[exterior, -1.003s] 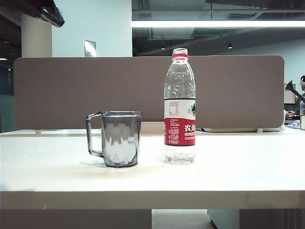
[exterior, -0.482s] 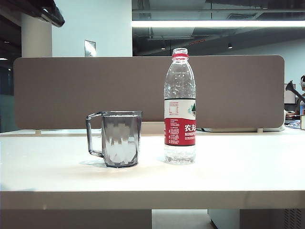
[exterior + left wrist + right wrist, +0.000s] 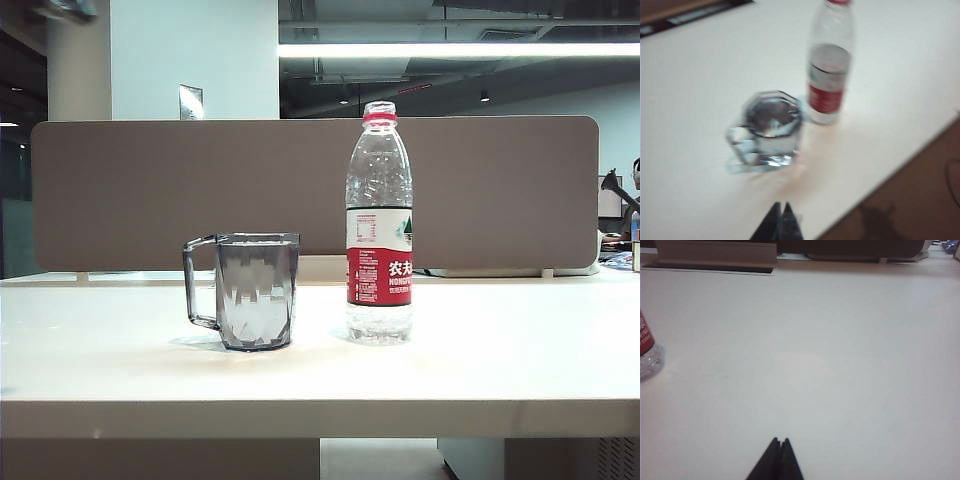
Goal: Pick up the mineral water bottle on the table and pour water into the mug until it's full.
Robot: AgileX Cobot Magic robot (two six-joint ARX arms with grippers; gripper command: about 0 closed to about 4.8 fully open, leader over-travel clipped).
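Bottle upright at mug's 3 o'clock on surface. Left pincer and right pincer closed, empty, above surface.

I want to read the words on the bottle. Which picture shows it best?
The exterior view: the mineral water bottle stands whole, sharp, label facing us. The left wrist view shows it blurred, with its top cut off. The right wrist view catches only its bottom corner.

Bottle & mug stand upright near each other mid-worktop, narrow gap between. Worktop bare to the right of bottle & in front; divider panel walls off the back. Left gripper & right gripper, fingers together, hang over bare worktop, well apart from both.
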